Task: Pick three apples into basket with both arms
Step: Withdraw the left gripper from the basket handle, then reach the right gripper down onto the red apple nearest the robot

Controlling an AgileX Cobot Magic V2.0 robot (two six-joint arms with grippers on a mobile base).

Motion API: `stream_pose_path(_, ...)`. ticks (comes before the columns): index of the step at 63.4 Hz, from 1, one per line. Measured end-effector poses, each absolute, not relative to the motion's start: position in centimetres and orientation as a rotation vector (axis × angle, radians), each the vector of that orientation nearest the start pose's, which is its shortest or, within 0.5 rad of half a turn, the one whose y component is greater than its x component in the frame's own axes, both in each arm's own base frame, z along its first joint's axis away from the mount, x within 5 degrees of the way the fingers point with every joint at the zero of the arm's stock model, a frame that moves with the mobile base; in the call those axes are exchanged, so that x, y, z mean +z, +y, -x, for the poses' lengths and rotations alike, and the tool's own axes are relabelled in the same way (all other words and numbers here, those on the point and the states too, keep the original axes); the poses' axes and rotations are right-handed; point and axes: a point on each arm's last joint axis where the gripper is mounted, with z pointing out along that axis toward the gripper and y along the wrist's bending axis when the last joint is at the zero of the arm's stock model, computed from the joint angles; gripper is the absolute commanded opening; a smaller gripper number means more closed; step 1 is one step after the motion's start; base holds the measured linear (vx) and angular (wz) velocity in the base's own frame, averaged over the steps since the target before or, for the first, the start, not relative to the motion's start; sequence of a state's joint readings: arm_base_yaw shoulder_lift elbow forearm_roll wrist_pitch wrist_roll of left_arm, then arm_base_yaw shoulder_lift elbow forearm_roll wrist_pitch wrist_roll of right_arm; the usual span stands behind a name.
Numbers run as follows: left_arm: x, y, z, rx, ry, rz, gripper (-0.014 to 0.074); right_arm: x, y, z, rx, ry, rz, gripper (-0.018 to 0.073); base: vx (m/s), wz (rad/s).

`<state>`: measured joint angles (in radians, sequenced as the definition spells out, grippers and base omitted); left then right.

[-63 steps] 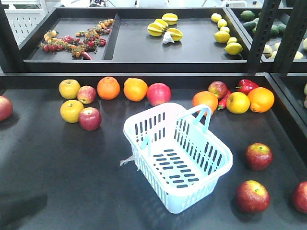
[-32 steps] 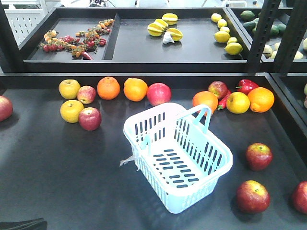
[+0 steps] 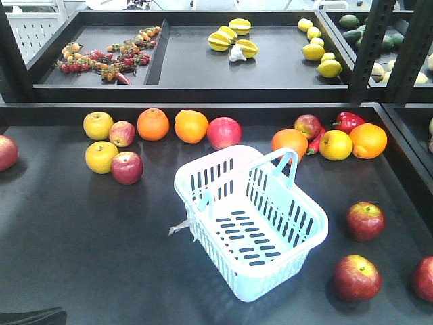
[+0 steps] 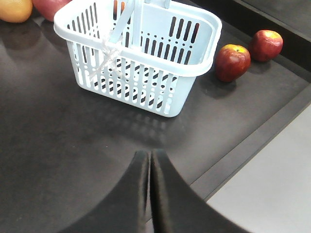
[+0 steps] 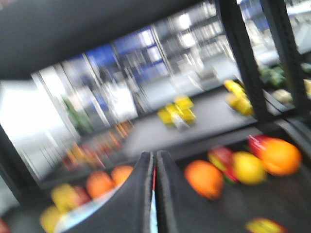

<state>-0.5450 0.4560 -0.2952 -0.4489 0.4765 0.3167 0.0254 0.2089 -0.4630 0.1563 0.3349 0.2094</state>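
Observation:
The pale blue basket [image 3: 323,227] stands empty mid-table, its handle raised. Three dark red apples lie to its right: one [image 3: 365,221] nearer the back, one [image 3: 356,277] in front of it, one [image 3: 425,277] at the frame's edge. In the left wrist view my left gripper [image 4: 149,153] is shut and empty above bare table near the front edge, short of the basket [image 4: 184,82]; two apples [image 4: 233,62] [image 4: 266,44] lie beyond it. The right wrist view is motion-blurred; my right gripper [image 5: 155,154] is shut with nothing in it, high up and short of the fruit row.
Oranges [image 3: 153,124], yellow apples [image 3: 98,125] and more red apples [image 3: 127,167] line the back of the table. A red pepper [image 3: 348,121] lies at back right. A raised shelf [image 3: 189,68] holds starfruit, lemons and small fruit. A black post [image 3: 369,40] rises at right.
A dark part of the left arm has come into the lower left corner of the front view. The basket and the fruit have not moved.

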Motion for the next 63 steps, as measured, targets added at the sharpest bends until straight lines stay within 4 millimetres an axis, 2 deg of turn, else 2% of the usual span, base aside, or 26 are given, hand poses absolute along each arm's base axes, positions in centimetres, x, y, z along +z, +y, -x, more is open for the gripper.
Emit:
stream_pose_path(5, 24.2, -6.4, -7.0, -0.59, 2.036, -0.602, -0.0008, 33.9, 0.7, -6.5, 0.239, 1.719, -0.137, 0.0073, 0.0, 0.0)
stream_pose_path(8, 24.2, -6.4, -7.0, -0.59, 2.036, -0.602, -0.0008, 34.3, 0.7, -7.3, 0.189, 1.827, -0.083, 0.0135, 0.0, 0.0)
stream_pose_path(14, 24.2, -6.4, -7.0, -0.59, 2.036, -0.602, -0.0008, 34.4, 0.9, -9.3, 0.131, 1.995, 0.002, 0.0343, 0.0, 0.0)
stream_pose_path(22, 24.2, -6.4, -7.0, -0.59, 2.036, -0.602, -0.0008, 32.9, 0.9, -12.4, 0.079, 2.169, 0.087, 0.0622, 0.0, 0.0)
stream_pose_path(26, 24.2, -6.4, -7.0, -0.59, 2.036, -0.602, -0.0008, 32.3, 0.9, -13.5, 0.052, 2.207, 0.11, 0.0727, 0.0, 0.0)
stream_pose_path(40, 24.2, -6.4, -7.0, -0.59, 2.036, -0.602, -0.0008, 30.4, 0.8, -16.7, 0.03, 2.365, 0.129, 0.0708, 0.0, 0.0)
stream_pose_path(51, 24.2, -6.4, -7.0, -0.59, 2.035, -0.602, -0.0008, 29.3, 0.9, -20.1, 0.04, 2.539, 0.139, 0.068, 0.0, 0.0)
stream_pose_path(63, 24.2, -6.4, -7.0, -0.589, 2.034, -0.601, -0.0008, 26.2, 1.0, -23.9, 0.052, 2.739, 0.147, 0.0665, 0.0, 0.0)
